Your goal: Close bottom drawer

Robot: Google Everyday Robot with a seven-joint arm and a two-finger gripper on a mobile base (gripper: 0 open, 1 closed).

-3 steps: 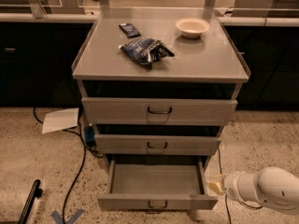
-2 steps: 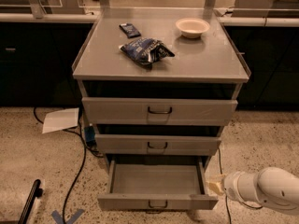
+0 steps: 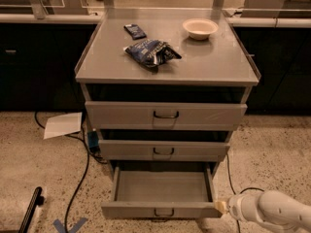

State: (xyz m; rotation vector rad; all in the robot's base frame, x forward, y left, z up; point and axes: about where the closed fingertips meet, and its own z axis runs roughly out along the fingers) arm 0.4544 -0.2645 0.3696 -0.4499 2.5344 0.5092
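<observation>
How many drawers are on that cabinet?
3: top drawer, middle drawer below it, and bottom drawer, pulled open, with the gripper at its front right corner.

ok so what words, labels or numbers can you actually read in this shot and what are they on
No text here can be read.
blue snack bag on the cabinet top: printing too blurred to read.
small dark packet behind it: markings too small to read.
white paper on the floor: no writing shows.
gripper, at the right front corner of the open bottom drawer: no label visible.
</observation>
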